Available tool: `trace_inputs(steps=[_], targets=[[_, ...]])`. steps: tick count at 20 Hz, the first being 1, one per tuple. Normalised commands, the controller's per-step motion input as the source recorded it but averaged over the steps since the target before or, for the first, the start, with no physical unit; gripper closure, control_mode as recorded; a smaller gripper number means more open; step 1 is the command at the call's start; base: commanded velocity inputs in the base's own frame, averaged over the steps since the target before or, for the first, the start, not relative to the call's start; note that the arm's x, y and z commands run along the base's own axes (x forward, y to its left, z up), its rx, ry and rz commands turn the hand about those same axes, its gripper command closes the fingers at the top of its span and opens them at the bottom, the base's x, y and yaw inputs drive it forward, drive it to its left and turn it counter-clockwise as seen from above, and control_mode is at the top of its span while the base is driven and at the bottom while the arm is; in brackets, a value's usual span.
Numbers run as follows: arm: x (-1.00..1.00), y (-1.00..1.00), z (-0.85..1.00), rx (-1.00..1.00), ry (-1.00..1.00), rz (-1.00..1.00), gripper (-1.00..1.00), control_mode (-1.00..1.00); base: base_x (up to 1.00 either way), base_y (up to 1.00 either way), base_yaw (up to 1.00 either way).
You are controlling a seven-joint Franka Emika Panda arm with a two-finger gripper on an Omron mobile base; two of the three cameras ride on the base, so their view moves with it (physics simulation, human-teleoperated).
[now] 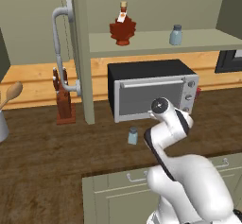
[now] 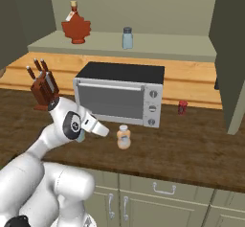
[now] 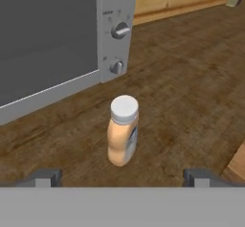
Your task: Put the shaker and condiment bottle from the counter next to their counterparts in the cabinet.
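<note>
The condiment bottle (image 3: 124,136) stands upright on the dark wood surface (image 3: 191,92), just in front of the lower right corner of the toaster oven (image 3: 57,39) and apart from it. In the right base view it sits near the oven's knob panel, with bare surface all round. The gripper (image 3: 122,178) hangs just short of the bottle with its two dark tips spread wide to either side, nothing between them, so it holds nothing.

The shaker (image 1: 133,135) stands on the same surface, in front of the oven's left half, well apart from the bottle. Up in the cabinet (image 2: 143,46), the dark red leaf-shaped bottle (image 2: 76,27) and the twin shaker (image 2: 127,38) wait on the shelf with open room between and beside them.

The bottle looks like light, smooth plastic: probably stiff enough to pinch firmly, but slick, and tall and narrow enough to tip if nudged off-centre. Its body seems slightly waisted below the whitish cap. The safest hold is likely across the middle of the peach body, below the cap, with the tips level on opposite sides. A grip on the cap alone risks the bottle swinging or slipping during the lift to the shelf.
</note>
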Motion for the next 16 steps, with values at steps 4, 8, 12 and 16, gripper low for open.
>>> trace_inputs(steps=[4, 8, 12, 16], targets=[[0.48, -0.21, -0.36, 0.00, -0.03, 0.00, -1.00, -1.00, 0.00, 0.00, 0.00], [0.04, -0.32, -0.38, 0.00, -0.08, 0.00, -1.00, -1.00, 0.00, 0.00, 0.00], [-0.01, -0.28, -0.29, 0.01, -0.05, 0.00, -1.00, -1.00, 0.00, 0.00, 0.00], [0.00, 0.00, -0.13, 0.00, 0.00, 0.00, -1.00, -1.00, 0.00, 0.00, 0.00]])
